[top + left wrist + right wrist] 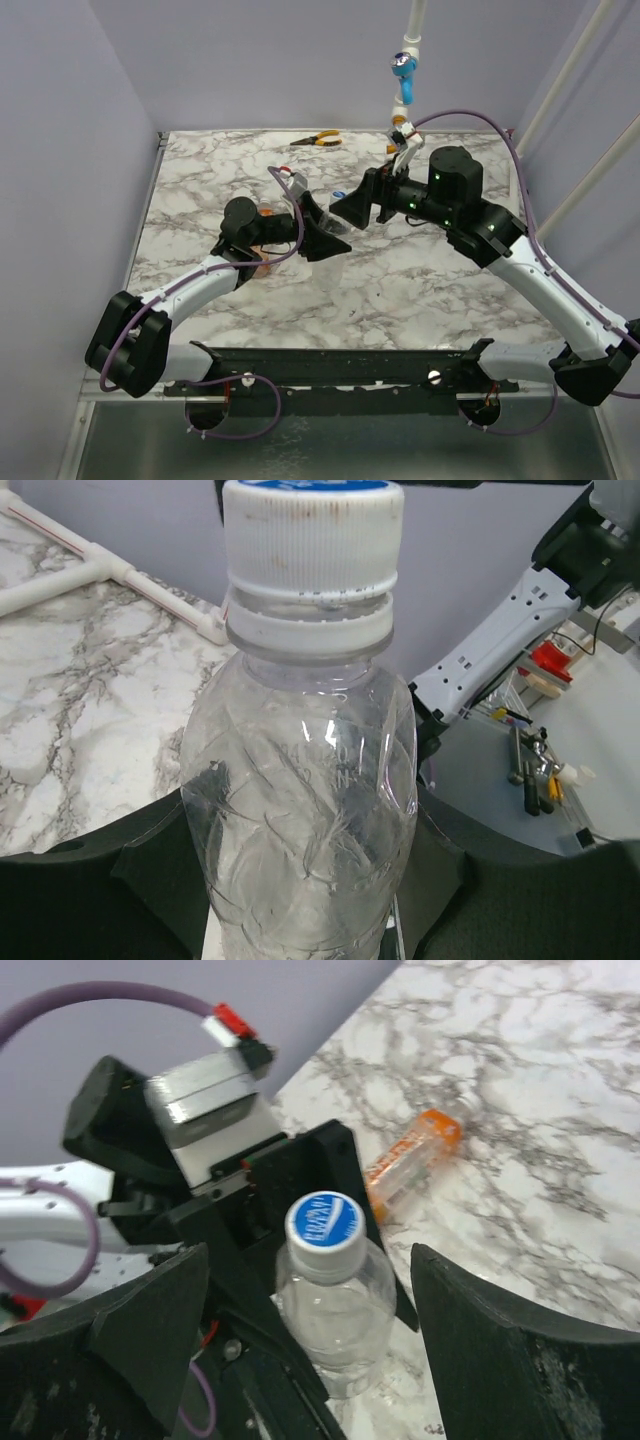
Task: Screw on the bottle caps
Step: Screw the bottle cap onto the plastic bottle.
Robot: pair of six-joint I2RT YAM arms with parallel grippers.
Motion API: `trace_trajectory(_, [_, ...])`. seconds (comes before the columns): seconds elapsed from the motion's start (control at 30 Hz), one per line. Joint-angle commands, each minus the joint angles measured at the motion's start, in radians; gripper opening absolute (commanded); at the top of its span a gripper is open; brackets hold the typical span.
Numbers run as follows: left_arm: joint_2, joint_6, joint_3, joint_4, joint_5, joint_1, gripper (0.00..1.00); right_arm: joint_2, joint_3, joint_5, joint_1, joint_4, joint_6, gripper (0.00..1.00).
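The left gripper (318, 232) has its jaws clenched on the body of the clear bottle (300, 810), approx. over the middle of the worktop (450, 290). The bottle stands about upright. Whether its base rests on the worktop I cannot tell.

The cap (312, 550), white w/ a blue top, sits on the neck just above the collar ring. If it is turned fully tight is not visible.

The right gripper (308, 1260) is at the cap end. Its jaws are released, one finger on each side of the bottle w/ a gap on both sides, touching nothing.

The orange bottle (408, 1165) lies on its side on the worktop, near the left gripper and apart from the clear bottle. Its neck end is too blurred to say if a cap is on it.

At the far side are yellow-handled pliers (316, 140) and a white pipe w/ a blue valve handle (402, 68).
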Motion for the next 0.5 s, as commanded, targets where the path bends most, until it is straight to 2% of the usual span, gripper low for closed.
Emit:
trace_trajectory(0.0, [-0.005,-0.041,0.041,0.027,0.086,-0.012,0.25,0.017,0.029,-0.246,0.0,0.056,-0.05,0.83])
trace_trajectory(0.07, [-0.002,-0.051,0.044,0.041,0.092,-0.018,0.25,0.03,0.033,-0.279,0.001,0.047,-0.056,0.78])
trace_trajectory(0.2, [-0.002,-0.057,0.043,0.052,0.098,-0.024,0.25,0.02,0.017,-0.227,0.001,0.038,-0.067,0.75])
trace_trajectory(0.3, [0.001,-0.059,0.039,0.057,0.097,-0.025,0.25,0.021,0.025,-0.228,0.001,0.035,-0.071,0.69])
trace_trajectory(0.47, [0.008,-0.067,0.035,0.07,0.107,-0.027,0.25,0.009,0.022,-0.202,0.001,0.053,-0.06,0.67])
